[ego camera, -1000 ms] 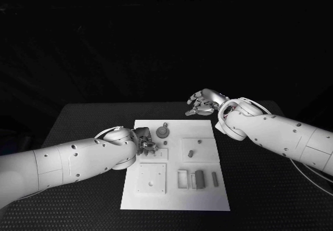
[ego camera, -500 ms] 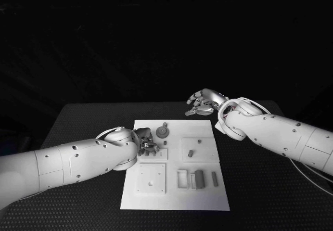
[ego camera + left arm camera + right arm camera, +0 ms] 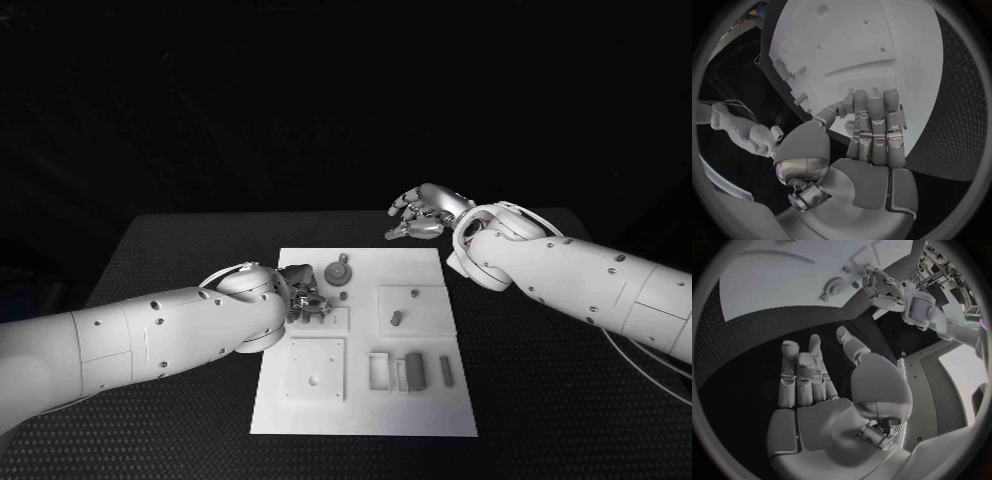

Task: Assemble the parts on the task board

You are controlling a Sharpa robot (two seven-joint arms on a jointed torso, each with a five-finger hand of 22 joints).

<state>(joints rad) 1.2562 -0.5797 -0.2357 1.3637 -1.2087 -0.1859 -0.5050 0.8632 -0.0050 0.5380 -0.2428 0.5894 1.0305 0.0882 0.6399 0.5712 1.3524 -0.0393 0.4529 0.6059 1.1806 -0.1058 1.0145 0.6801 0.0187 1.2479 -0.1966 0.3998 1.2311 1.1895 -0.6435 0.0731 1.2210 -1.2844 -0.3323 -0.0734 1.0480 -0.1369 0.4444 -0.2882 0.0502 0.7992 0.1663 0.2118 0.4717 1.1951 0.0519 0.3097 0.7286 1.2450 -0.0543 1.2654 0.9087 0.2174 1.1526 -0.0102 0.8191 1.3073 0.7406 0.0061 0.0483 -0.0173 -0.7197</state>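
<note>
The white task board [image 3: 368, 405] lies in the middle of the black table. My left hand [image 3: 304, 300] is low over its left side, at a small square plate [image 3: 332, 320]. Its fingertips [image 3: 873, 100] point down at the board [image 3: 879, 45], and thumb and first finger pinch a small grey part [image 3: 844, 106]. A round grey gear-like part [image 3: 339, 272] stands just beyond that hand. Grey pegs [image 3: 395, 319] stand in a raised square right of it. My right hand [image 3: 420, 215] hovers past the board's far edge, holding nothing, its fingers [image 3: 801, 375] loosely extended and the thumb apart.
Near the board's front are a larger square plate [image 3: 316, 369], a frame-like piece [image 3: 379, 371] and upright grey blocks [image 3: 415, 370]. Black table mat [image 3: 548, 400] surrounds the board on all sides. In the right wrist view the left hand [image 3: 879, 282] shows over the board.
</note>
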